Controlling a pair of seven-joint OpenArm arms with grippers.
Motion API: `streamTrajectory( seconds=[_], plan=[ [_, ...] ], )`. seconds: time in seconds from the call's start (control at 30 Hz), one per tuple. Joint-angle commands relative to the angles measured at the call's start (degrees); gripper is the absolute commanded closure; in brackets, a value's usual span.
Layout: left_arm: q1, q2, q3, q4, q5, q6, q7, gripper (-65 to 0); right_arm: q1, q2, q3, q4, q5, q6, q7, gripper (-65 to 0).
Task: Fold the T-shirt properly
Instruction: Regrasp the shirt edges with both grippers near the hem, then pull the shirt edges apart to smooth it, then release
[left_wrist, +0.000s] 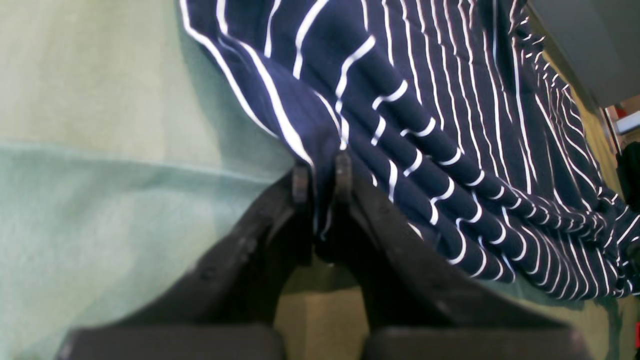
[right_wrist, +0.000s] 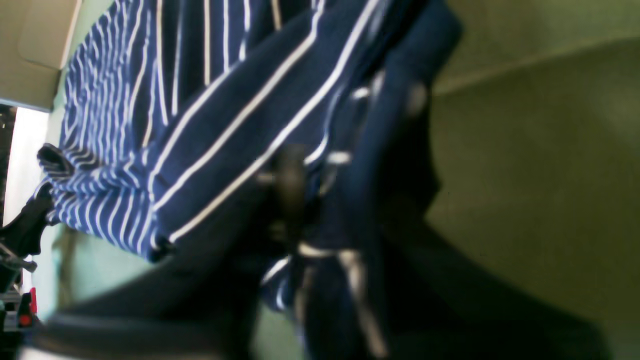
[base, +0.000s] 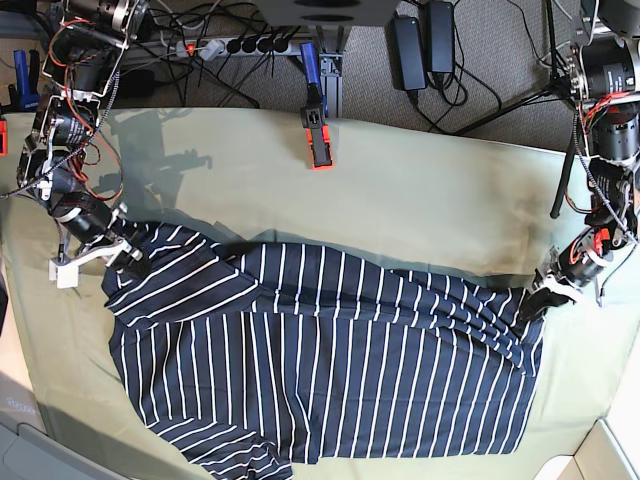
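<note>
Stripes run thin and white across the T-shirt (base: 320, 370), a big soft dark navy shirt. It lies on the olive-green cloth (base: 400, 200) that covers the worktop, spread over the near half from the left side to the right side. The fabric is wavy and bunched along its far edge, and one sleeve curls up at the near edge.

The left gripper (base: 535, 303) is by the right edge of the worktop. Its black jaws are pinched tight on a fold of the shirt, and the cloth rises in a little peak to the fingertips (left_wrist: 343, 170). Its arm comes down from the far right corner, bent at the joints, with red wires on it.

The right gripper (base: 122, 258) is by the left edge, closing on shirt fabric near a sleeve. Its wrist view is blurry. Its arm reaches down from the far left corner.
</note>
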Motion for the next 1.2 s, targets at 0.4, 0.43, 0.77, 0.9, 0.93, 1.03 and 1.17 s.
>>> streamTrajectory(
  seconds=[0.4, 0.43, 0.77, 0.9, 0.93, 1.03, 1.17],
  plan=[
    [-1.05, -4.04, -0.24, 0.76, -1.07, -1.15, 2.82, 0.0, -0.46, 2.67, 0.22, 1.05, 0.37, 3.06, 0.02, 0.0],
    [-0.96, -4.81, -0.22, 0.76, -1.36, -1.15, 3.30, 0.0, -1.18, 3.26, 0.24, 1.16, 1.07, 3.04, -0.13, 0.0],
    [4.17, -9.25, -0.24, 1.97, -13.70, -1.15, 10.73, 0.0, -8.76, 5.90, 0.33, 8.50, 3.39, 3.15, -0.98, 0.0],
    [8.00, -10.08, -0.37, 6.51, -13.81, -1.15, 10.78, 0.0, -11.78, 7.08, 0.33, 10.73, 3.41, 3.17, -1.01, 0.0],
    [9.11, -10.34, -0.52, 7.89, -13.81, -1.15, 10.86, 0.0, -12.68, 7.50, 0.33, 11.21, 3.41, 3.17, -1.01, 0.0],
    [12.35, -11.21, -0.72, 12.46, -13.81, -1.15, 10.95, 0.0, -15.37, 8.46, 0.33, 12.79, 3.56, 3.21, -1.01, 0.0],
    [16.00, -12.11, -1.77, 18.38, -13.81, -1.15, 10.97, 0.0, -18.38, 9.64, 0.35, 14.64, 4.04, 3.21, -1.01, 0.0]
  ],
)
